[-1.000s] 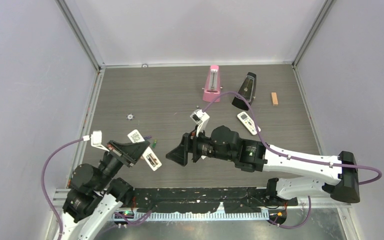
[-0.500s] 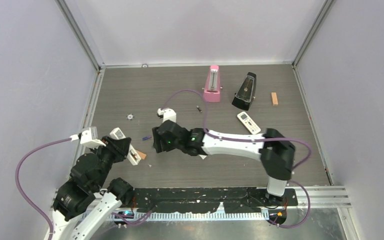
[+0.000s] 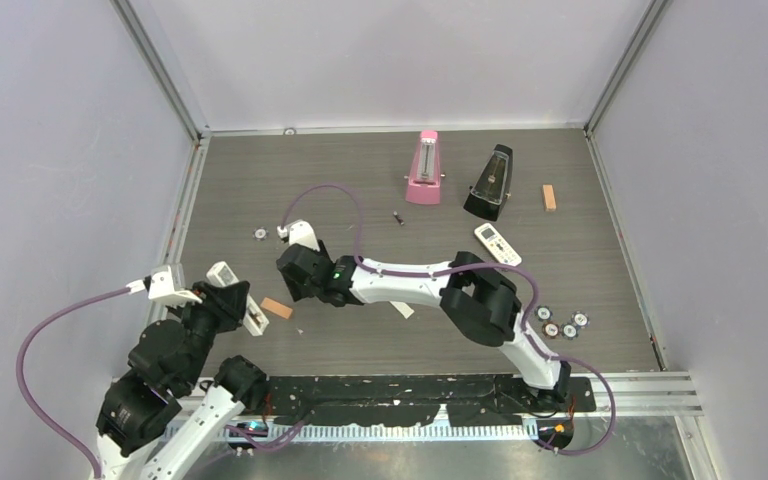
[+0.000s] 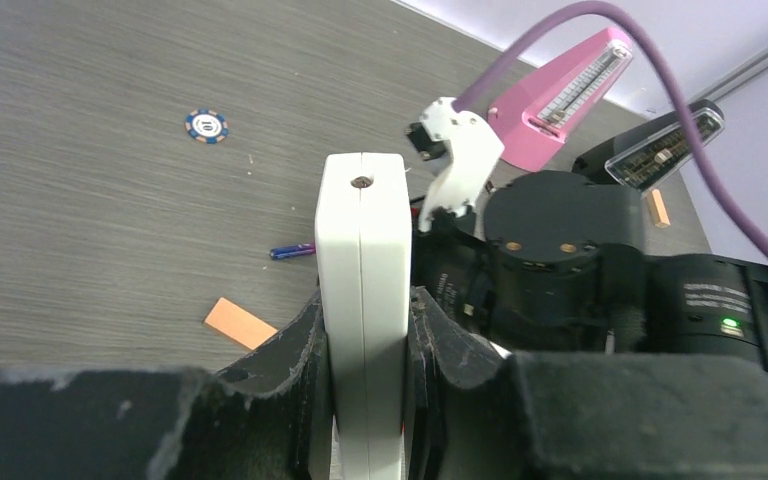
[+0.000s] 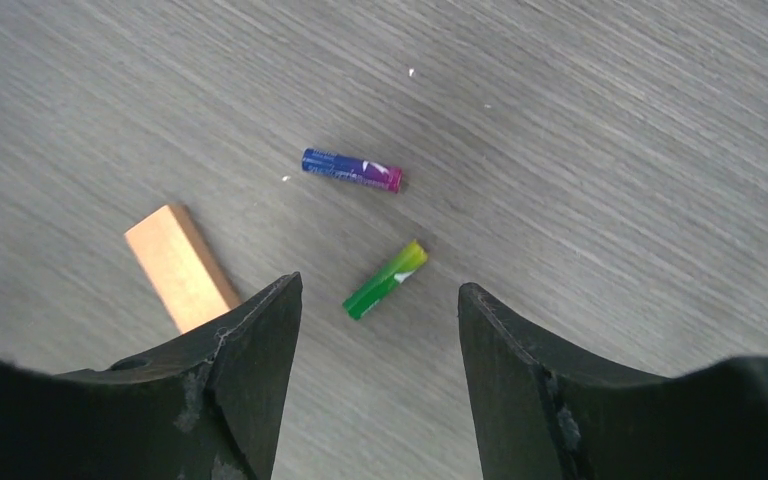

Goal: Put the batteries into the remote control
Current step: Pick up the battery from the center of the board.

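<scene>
My left gripper [image 3: 243, 306] is shut on the slim white remote control [image 3: 232, 282] and holds it on edge above the table; in the left wrist view the remote [image 4: 363, 250] stands between the pads. My right gripper [image 3: 295, 282] is open and points down just right of it. In the right wrist view its jaws [image 5: 380, 300] hang open above a green battery [image 5: 385, 280], with a blue-purple battery [image 5: 352, 170] just beyond; that one also shows in the left wrist view [image 4: 292, 251]. A dark battery [image 3: 398, 218] lies farther back.
An orange block [image 3: 276, 308] lies beside the batteries. A pink metronome [image 3: 423, 168], a black metronome [image 3: 490, 182], a broader white remote [image 3: 497, 246] and another orange block [image 3: 549, 197] stand at the back. Poker chips [image 3: 558, 322] lie at the right, one [image 3: 259, 233] at the left.
My right arm has swung left across the table and now hangs over the batteries. My left gripper has drawn back to the left with the remote in it.
</scene>
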Controlling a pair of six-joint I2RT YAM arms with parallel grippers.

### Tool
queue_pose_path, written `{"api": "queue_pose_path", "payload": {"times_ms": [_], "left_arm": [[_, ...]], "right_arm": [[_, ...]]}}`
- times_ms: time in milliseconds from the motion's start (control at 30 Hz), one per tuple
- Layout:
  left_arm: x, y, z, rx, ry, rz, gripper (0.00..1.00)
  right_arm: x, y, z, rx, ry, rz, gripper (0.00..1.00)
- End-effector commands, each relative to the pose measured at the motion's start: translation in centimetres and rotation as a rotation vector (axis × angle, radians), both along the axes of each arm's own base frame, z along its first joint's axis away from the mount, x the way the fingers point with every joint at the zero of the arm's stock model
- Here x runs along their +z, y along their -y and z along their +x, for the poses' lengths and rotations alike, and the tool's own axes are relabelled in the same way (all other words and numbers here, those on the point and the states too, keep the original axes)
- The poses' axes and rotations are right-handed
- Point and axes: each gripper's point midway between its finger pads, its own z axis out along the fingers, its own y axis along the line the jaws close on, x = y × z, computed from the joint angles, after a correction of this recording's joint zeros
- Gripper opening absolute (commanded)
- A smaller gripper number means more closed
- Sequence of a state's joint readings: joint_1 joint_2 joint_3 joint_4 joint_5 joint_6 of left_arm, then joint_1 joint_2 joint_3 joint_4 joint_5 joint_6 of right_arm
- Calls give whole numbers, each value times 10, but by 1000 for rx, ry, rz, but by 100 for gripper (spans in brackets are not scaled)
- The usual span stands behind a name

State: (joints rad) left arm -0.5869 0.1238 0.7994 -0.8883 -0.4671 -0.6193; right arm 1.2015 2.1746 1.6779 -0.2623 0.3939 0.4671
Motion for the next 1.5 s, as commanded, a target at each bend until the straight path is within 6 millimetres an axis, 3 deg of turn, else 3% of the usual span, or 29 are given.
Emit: {"api": "queue_pose_path", "payload": {"times_ms": [0,300,633,700,933,1200,1300,1467], "left_arm": [[21,3,-4,-47,85,-7,0],[25,3,-8,-65,105,-12,0],[26,1,-12,-67,114,-11,0],[26,1,-12,-67,119,-16,0],[24,4,-13,-82,114,-24,0],[22,9,-14,-101,111,-44,0],[21,11,-14,-113,108,-51,0],[20,22,-14,-163,103,-63,0]], "right_arm": [[6,-6,24,-64,66,-22,65],[-22,6,27,-183,5,-85,67],[-39,10,25,-210,-14,-143,58],[-43,12,23,-209,-23,-161,52],[-44,29,10,-230,-60,-187,49],[-57,47,-4,-254,-124,-210,31],[-58,51,-5,-260,-123,-220,16],[-47,60,-5,-263,-104,-209,5]]}}
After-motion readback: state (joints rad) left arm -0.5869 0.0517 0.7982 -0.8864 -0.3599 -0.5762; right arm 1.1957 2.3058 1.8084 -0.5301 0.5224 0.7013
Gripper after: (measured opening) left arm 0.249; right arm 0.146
